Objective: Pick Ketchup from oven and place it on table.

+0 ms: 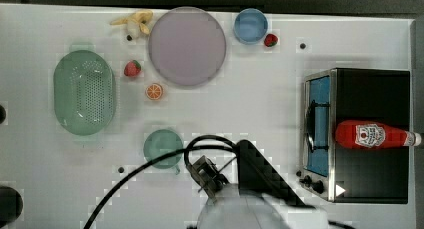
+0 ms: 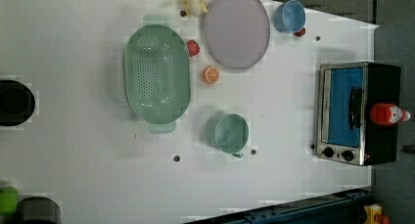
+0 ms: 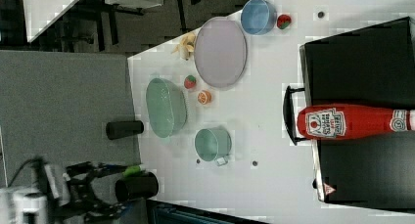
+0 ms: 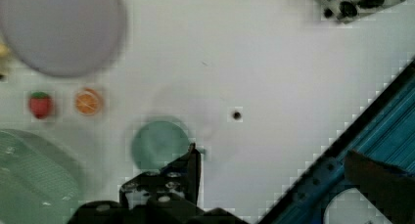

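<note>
The red ketchup bottle with its white cap rests on the black roof of the oven, above the shut blue glass door. It also shows in the left view and the right view. The oven stands at the top view's right end of the white table. My gripper hangs near the table's front edge, just right of a green mug and well left of the oven. It is open and holds nothing. One dark finger shows in the wrist view beside the mug.
A green colander lies at the top view's left. A purple plate, a blue bowl, a banana, two strawberries and an orange slice sit toward the back. Bare tabletop spans between mug and oven.
</note>
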